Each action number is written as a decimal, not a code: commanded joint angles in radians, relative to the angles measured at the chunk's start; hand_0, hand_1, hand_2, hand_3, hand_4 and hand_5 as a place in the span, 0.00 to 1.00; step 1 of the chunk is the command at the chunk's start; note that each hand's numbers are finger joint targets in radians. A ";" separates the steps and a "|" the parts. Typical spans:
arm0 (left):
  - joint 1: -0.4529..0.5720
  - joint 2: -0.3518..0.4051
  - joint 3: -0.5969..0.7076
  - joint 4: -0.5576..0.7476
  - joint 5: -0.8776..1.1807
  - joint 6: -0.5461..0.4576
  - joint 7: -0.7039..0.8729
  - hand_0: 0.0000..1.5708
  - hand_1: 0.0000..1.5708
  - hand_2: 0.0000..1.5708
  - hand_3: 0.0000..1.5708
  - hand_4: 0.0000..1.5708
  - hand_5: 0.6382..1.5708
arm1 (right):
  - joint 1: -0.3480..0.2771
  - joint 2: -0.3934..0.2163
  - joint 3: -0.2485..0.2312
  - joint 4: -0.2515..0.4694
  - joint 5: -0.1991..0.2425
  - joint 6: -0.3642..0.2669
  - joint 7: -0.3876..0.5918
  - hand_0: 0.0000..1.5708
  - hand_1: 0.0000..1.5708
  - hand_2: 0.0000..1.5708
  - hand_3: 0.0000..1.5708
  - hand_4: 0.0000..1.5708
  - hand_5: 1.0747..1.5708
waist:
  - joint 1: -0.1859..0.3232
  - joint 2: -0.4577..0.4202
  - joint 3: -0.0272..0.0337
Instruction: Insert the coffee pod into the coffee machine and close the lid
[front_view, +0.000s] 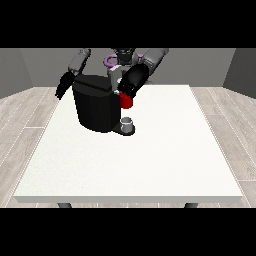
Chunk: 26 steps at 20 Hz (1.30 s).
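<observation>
The black coffee machine stands on the white table, left of centre and towards the back. The hand at the view's right hovers at the machine's upper right side, just above a red thing at the machine. What that hand holds, if anything, is hidden. A small grey thing sits on the machine's low base, under the red thing. The hand at the view's left hangs beside the machine's far left edge with its fingers straight and pointing down, apart from the machine.
The table reaches wide towards the front and right of the machine. Its front edge runs along the bottom, and wooden floor surrounds it.
</observation>
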 joint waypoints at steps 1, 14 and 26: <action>-0.015 0.043 -0.020 -0.005 -0.031 -0.005 -0.042 0.74 0.74 0.76 0.68 0.00 1.00 | -0.036 -0.041 -0.046 0.016 -0.023 0.013 -0.016 0.00 0.00 0.00 0.00 0.09 1.00 | 0.013 0.029 0.0001; -0.014 -0.006 0.031 0.019 -0.016 0.107 -0.068 0.78 0.78 0.76 0.60 0.00 1.00 | -0.039 0.003 0.009 -0.028 0.012 -0.010 0.045 0.00 0.00 0.00 0.00 0.00 1.00 | -0.026 0.039 -0.0003; -0.066 0.112 0.026 0.025 -0.058 0.067 -0.143 0.64 0.64 0.65 0.46 0.00 1.00 | -0.021 -0.009 0.019 -0.008 0.023 0.006 -0.027 0.00 0.00 0.00 0.00 0.14 1.00 | -0.038 0.079 0.0002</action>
